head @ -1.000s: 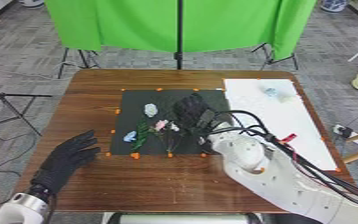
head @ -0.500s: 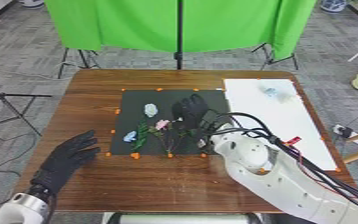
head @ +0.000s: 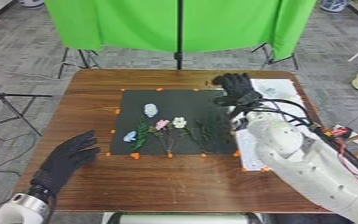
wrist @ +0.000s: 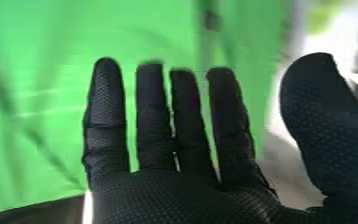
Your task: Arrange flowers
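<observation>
Bench, brown wood, carries it all. Dark mat lies mid-bench w/ most of the flowers; white sheet alongside on the right, partly under the arm.

Right robot hand is over the far right corner of the mat, by the white sheet: open, fingers straight, thumb spread, nothing in grip. Left robot hand is at the bench's left side, also open & empty.

Flowers, biggest first. Green leafy stem, upright on the mat's left half: prob. light & springy, leaves may snag glove fabric; pinch approx. mid-stem. Dark green sprig, mat's right half: thin, low contrast vs. mat, easy to miss; take near the middle. Pale blue flower, above the leafy stem: soft head, prob. crushes or bends if squeezed, so go just under the bloom. White flower & pink flower, side by side mid-mat: wt. prob. next to nil, stems slim & could roll or slip, so light pinch below the head, no petals. Small blue flower, nr. the leafy stem's left: likely same feel, tight gap, risk of dragging the neighbor.
</observation>
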Tool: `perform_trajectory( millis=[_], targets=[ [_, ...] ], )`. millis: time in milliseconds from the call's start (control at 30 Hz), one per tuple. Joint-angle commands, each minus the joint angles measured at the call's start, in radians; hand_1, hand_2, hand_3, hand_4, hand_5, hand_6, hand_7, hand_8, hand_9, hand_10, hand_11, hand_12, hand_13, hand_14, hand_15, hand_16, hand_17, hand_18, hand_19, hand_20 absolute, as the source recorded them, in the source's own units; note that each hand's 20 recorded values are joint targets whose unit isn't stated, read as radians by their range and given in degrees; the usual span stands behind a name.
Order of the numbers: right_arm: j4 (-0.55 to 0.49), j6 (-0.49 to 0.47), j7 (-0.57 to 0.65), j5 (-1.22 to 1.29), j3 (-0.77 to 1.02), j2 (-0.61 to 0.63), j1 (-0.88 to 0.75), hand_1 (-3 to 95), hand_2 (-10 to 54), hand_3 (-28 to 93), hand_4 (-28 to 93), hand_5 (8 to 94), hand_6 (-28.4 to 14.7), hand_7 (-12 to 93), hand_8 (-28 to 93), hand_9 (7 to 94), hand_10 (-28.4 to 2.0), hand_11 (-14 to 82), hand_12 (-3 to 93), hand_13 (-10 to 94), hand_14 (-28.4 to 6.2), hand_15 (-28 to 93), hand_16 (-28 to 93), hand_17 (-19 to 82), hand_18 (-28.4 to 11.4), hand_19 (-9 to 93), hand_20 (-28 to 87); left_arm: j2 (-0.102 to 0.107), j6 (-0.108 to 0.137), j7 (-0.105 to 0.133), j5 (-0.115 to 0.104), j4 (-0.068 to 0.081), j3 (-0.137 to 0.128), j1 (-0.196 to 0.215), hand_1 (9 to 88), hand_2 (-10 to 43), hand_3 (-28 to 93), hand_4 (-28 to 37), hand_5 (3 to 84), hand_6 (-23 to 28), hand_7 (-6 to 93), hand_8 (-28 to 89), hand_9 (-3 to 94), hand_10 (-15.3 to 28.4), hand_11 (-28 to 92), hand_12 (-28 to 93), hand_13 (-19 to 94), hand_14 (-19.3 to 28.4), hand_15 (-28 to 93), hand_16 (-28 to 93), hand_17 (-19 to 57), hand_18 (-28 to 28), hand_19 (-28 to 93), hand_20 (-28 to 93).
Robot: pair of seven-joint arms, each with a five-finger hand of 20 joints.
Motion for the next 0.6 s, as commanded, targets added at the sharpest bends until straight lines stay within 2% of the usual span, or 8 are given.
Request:
perform_trajectory(
  millis=[33,167,267,400,467,600],
  targets=[
    [0.12,-0.06,0.129,0.106,0.088,0.179,-0.008,22.2,-6.7,89,-28,22.8,-5.0,24,-16,21.3,-12.1,14.0,20.7,15,-13.5,17,17,5,-20.7,53,15,-0.006,0.002,-0.021,0.009,0.022,0.006,0.037,24.0,0.5,70,-28.3,31.1,5.3,17.0,-10,26.3,11.5,23,14,21,13.6,47,-4,-11.5,20.7,53,3],
    [0.169,-0.054,0.181,0.122,0.087,0.209,-0.017,22.1,-7.0,89,-28,20.4,-5.9,20,-13,17.3,-12.4,10.0,22.1,13,-14.7,11,19,3,-21.5,52,11,-0.005,0.003,-0.022,0.009,0.024,0.006,0.036,24.0,0.5,70,-28.3,31.1,5.4,17.0,-10,26.3,11.5,22,14,21,13.5,47,-4,-11.5,20.7,53,3],
    [0.199,-0.044,0.188,0.136,0.092,0.219,-0.026,22.3,-7.8,89,-28,20.1,-5.9,20,-13,17.3,-12.6,9.7,22.4,16,-15.0,10,19,4,-21.7,52,11,-0.006,0.003,-0.022,0.008,0.024,0.005,0.037,24.0,0.5,70,-28.3,31.1,5.4,16.9,-10,26.3,11.5,23,14,21,13.5,47,-4,-11.5,20.7,53,3],
    [0.23,-0.062,0.158,0.147,0.078,0.223,-0.018,23.2,-9.3,90,-28,21.7,-5.8,22,-14,21.7,-12.4,12.8,20.9,25,-11.4,14,17,6,-20.6,53,10,-0.008,0.005,-0.022,0.008,0.023,0.005,0.041,24.0,0.5,70,-28.3,31.2,5.4,16.9,-10,26.3,11.5,23,14,21,13.6,47,-4,-11.5,20.7,53,3],
    [0.24,-0.099,0.146,0.123,0.079,0.216,-0.014,23.8,-9.4,90,-28,22.4,-5.4,23,-15,23.2,-10.2,14.6,19.8,28,-9.2,18,17,7,-20.5,54,11,-0.009,0.007,-0.023,0.007,0.023,0.005,0.041,24.1,0.5,70,-28.3,31.1,5.3,16.9,-10,26.3,11.5,23,14,21,13.5,47,-4,-11.5,20.7,53,3],
    [0.259,-0.063,0.145,0.131,0.036,0.211,0.012,24.7,-9.5,90,-28,23.4,-4.0,26,-17,25.2,-9.3,16.7,18.8,31,-7.4,24,18,7,-20.3,54,12,-0.01,0.006,-0.025,0.006,0.022,0.004,0.041,24.1,0.6,70,-28.3,31.1,5.3,17.0,-10,26.5,11.5,23,14,21,13.5,47,-4,-11.5,20.7,53,3]
  ],
)
